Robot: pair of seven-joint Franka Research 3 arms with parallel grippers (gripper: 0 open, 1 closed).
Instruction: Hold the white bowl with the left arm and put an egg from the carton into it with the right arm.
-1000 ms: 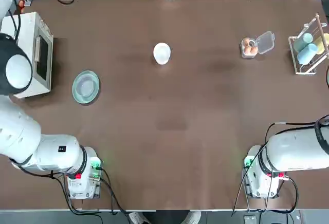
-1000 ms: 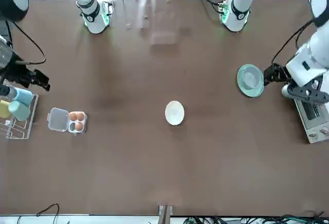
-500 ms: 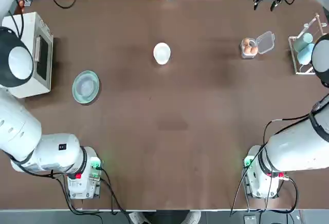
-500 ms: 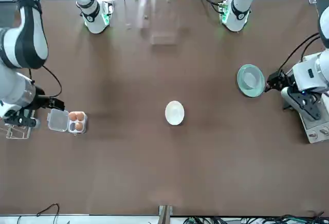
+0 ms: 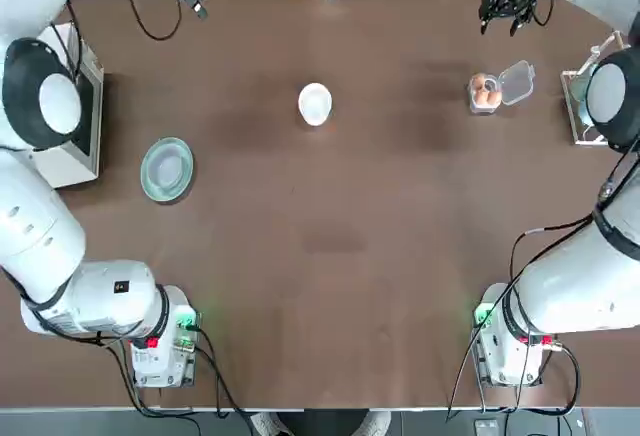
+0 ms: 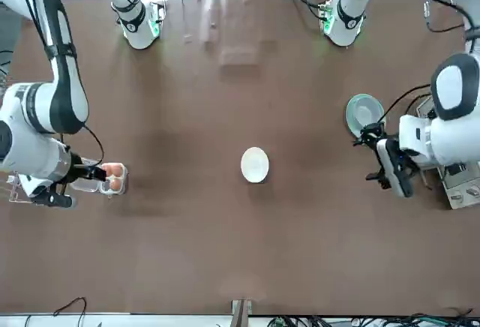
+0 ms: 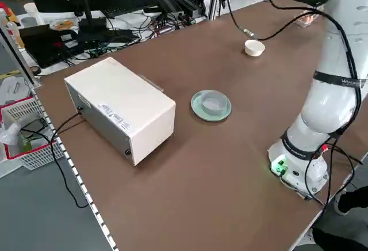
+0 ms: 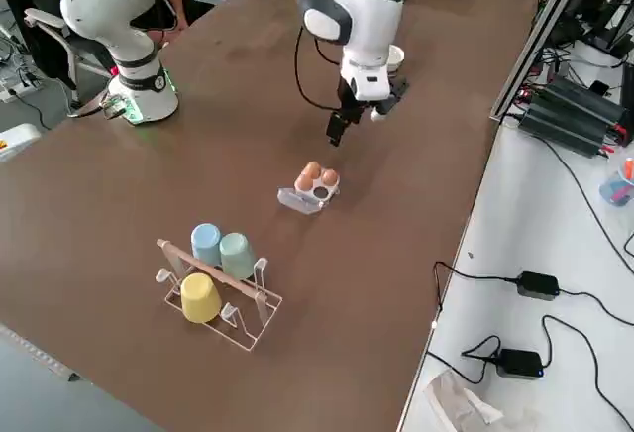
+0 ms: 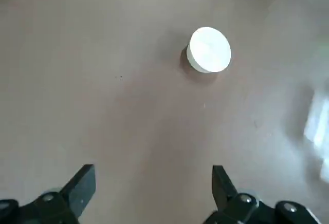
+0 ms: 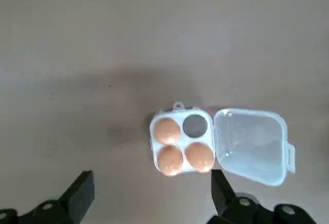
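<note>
Both arms had swung out over the tabletop within the last second; a second earlier you had them drawn back at the table's ends. The right gripper had come above the carton, where before it hung beside the cup rack. The left gripper had moved off the white box and turned toward the white bowl, though it was well apart from it. In each wrist view the jaws stood wide apart and empty. From this you could judge both approaches begun and neither grasp made: the bowl was unheld, no egg lifted.

Containers. The carton sat at the far right of the tabletop, clear lid thrown open flat beside it. Three of its four cups held eggs; one cup was bare. The white bowl stood upright and empty near the middle of the far side. The pale-green dish lay at the left with a clear bowl on it. The rack held three cups.
</note>
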